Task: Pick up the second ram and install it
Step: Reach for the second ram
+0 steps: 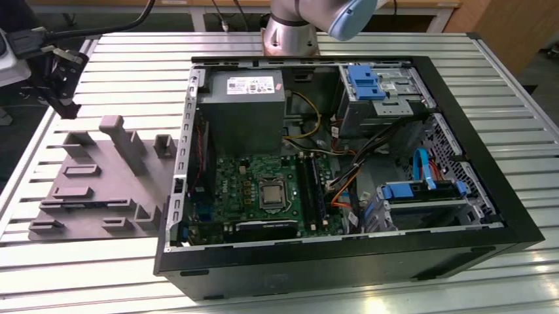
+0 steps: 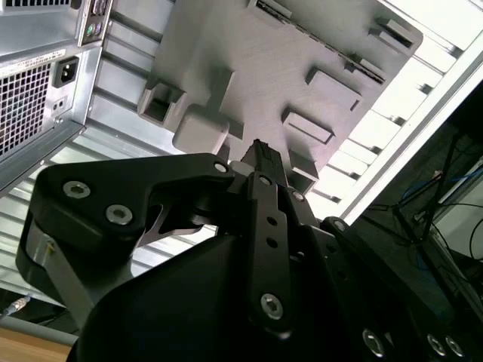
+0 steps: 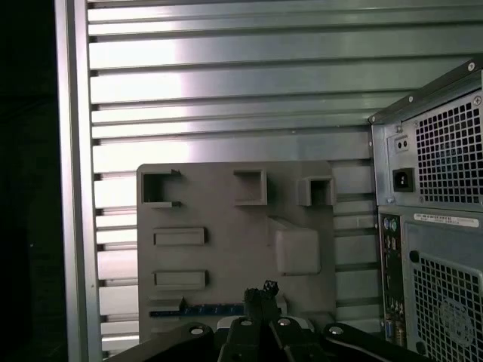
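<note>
The second ram (image 3: 198, 310) is a thin dark strip with bluish marks, lying in a slot of the grey fixture plate (image 3: 226, 219). My gripper (image 3: 260, 290) hangs above the plate close to one end of that strip, fingers together with nothing between them. The second wrist view also has the gripper (image 2: 259, 151) over the fixture (image 2: 249, 60). In the exterior view the gripper (image 1: 65, 108) hovers at the far left, above the fixture (image 1: 96, 190), apart from it.
The open computer case (image 1: 349, 258) lies at the fixture's right, motherboard (image 1: 253, 190) and black memory slots (image 1: 310, 190) showing. Its rear panel (image 3: 438, 226) stands near the plate. Grey posts (image 1: 131, 144) rise from the fixture. The arm's base (image 1: 288, 29) stands behind the case.
</note>
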Controlling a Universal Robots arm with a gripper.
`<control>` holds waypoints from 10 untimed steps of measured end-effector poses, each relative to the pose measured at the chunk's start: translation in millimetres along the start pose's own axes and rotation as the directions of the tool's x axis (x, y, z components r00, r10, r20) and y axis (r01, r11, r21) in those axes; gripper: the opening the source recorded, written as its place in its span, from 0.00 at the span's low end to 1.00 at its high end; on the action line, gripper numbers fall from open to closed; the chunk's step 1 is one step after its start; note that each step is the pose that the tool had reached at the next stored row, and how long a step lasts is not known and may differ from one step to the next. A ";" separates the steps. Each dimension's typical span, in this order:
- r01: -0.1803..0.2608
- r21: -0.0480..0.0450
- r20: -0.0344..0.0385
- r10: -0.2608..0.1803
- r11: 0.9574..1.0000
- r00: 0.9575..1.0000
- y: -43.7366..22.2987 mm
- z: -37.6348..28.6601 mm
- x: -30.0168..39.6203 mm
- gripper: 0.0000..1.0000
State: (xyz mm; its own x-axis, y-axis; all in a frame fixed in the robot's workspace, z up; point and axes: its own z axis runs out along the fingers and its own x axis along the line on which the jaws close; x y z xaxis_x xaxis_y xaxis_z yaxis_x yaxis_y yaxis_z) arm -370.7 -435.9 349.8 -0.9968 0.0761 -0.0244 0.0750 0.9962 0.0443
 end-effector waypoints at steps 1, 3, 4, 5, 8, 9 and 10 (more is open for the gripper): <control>0.000 0.000 0.000 0.000 1.000 1.000 -0.9 0.5 0.5 0.11; 0.000 0.000 0.000 0.000 1.000 1.000 -3.0 1.3 1.2 0.11; 0.000 0.000 0.000 0.000 1.000 1.000 -4.1 1.7 1.5 0.11; 0.000 0.000 0.000 0.000 1.000 1.000 -5.2 2.2 1.7 0.11; 0.000 0.000 0.000 0.000 1.000 1.000 -8.0 3.4 2.2 0.11; 0.000 0.000 0.000 0.000 1.000 1.000 -8.9 3.8 2.3 0.11; 0.000 0.000 0.000 0.000 1.000 1.000 -9.8 4.2 2.5 0.11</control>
State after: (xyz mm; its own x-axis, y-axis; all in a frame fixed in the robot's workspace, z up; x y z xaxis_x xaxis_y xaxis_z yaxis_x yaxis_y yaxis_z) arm -373.8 -445.3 345.1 -0.9968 0.0762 -0.0244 0.0751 0.9962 0.0444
